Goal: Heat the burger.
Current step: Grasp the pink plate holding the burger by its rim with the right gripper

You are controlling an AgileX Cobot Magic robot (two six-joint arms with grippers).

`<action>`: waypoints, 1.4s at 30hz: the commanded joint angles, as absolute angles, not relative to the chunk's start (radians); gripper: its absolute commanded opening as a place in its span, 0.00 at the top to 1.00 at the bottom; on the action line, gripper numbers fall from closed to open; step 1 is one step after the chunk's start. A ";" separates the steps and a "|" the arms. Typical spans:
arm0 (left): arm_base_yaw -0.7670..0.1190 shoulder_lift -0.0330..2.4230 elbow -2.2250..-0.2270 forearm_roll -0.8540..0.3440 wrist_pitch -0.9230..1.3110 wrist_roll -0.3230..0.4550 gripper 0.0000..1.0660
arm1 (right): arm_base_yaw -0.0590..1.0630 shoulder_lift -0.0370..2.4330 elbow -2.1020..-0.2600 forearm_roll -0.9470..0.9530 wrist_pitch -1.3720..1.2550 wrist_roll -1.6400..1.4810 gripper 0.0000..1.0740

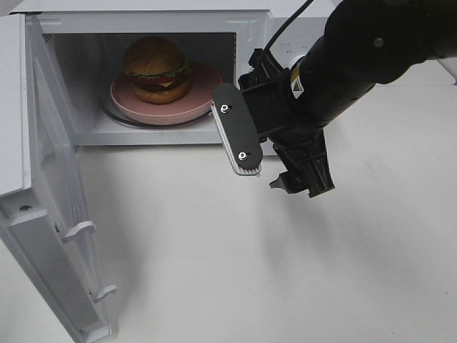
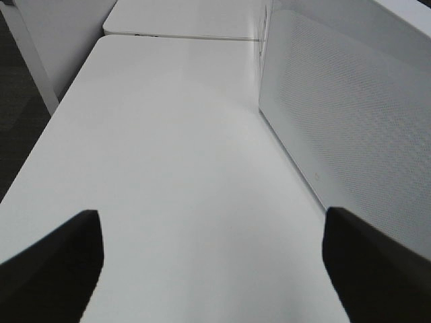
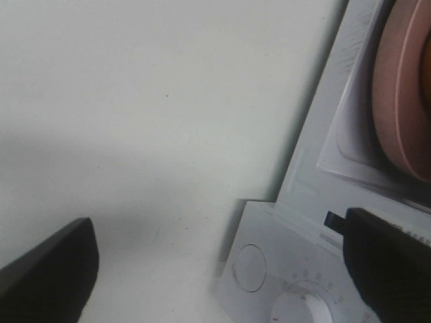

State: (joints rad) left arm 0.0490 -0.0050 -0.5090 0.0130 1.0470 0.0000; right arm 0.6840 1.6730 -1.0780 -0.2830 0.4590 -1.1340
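Observation:
The burger (image 1: pixel 156 69) sits on a round pink plate (image 1: pixel 202 102) inside the open white microwave (image 1: pixel 143 18). My right gripper (image 1: pixel 275 153) hangs in front of the oven's right side, just outside the opening, open and holding nothing. In the right wrist view its dark fingers (image 3: pixel 47 269) stand far apart over the table and the oven's front, with the pink plate (image 3: pixel 401 87) edge-on beyond; only a sliver of the burger shows there. My left gripper (image 2: pixel 215 269) is open and empty above the bare table, beside the microwave's perforated outer wall (image 2: pixel 350 121).
The microwave door (image 1: pixel 57 214) swings out toward the front left. The control panel with its dial (image 3: pixel 296 309) lies right under the right gripper. White tabletop (image 1: pixel 214 271) stretches in front of the oven. A second table (image 2: pixel 182 17) adjoins at the far end.

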 commanded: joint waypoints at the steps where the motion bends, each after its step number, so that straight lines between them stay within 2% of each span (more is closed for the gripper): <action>1: 0.054 -0.025 -0.505 0.008 1.037 0.000 0.21 | 0.688 1.665 -1.082 -0.310 0.412 -1.121 0.12; 6: 0.054 -0.025 -0.505 0.008 1.037 0.000 0.21 | 0.688 1.668 -1.089 -0.318 0.391 -1.121 0.12; 42: 0.054 -0.025 -0.505 0.008 1.037 0.000 0.21 | 0.719 2.154 -1.614 -0.328 0.376 -1.090 0.18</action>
State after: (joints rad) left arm 0.0490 -0.0050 -0.5090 0.0130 1.0470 0.0000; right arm 0.7210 2.1490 -1.6030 -0.3290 0.3720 -1.1000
